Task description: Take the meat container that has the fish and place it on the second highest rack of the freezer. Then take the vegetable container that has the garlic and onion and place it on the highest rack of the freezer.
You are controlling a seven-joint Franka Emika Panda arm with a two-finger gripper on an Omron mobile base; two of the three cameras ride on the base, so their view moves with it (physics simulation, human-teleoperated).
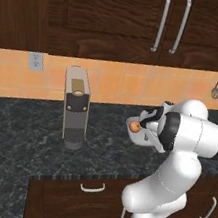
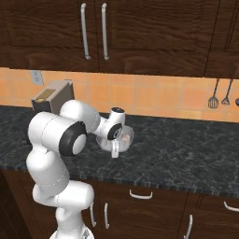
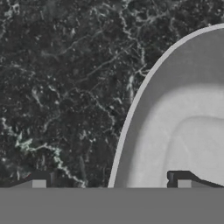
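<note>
Black marbled stone makes up the counter [image 1: 15,135], which runs under an orange tiled backsplash [image 1: 121,80] and dark wooden wall cabinets [image 1: 107,14]. At about nine o'clock from the arm in the left base view stands a grey coffee machine [image 1: 74,107], upright, with a wall socket [image 1: 36,60] on the tiles at its eleven o'clock. Right of the machine, the vegetable container [image 1: 133,120] rests on the counter, largely covered by the white arm; the onion [image 1: 135,126] shows as an orange ball inside it. In the right base view the garlic [image 2: 125,136] shows as a pale pink bit in the tray, at three o'clock of the wrist. Farther right, utensils [image 2: 214,93] hang on the tiles. In the hand view the gripper [image 3: 111,183] hangs over the tray's flared rim [image 3: 131,118] with its jaws spread wide, one fingertip [image 3: 38,183] above stone at seven o'clock, the other above the tray's inner wall at five o'clock, holding nothing.
</note>
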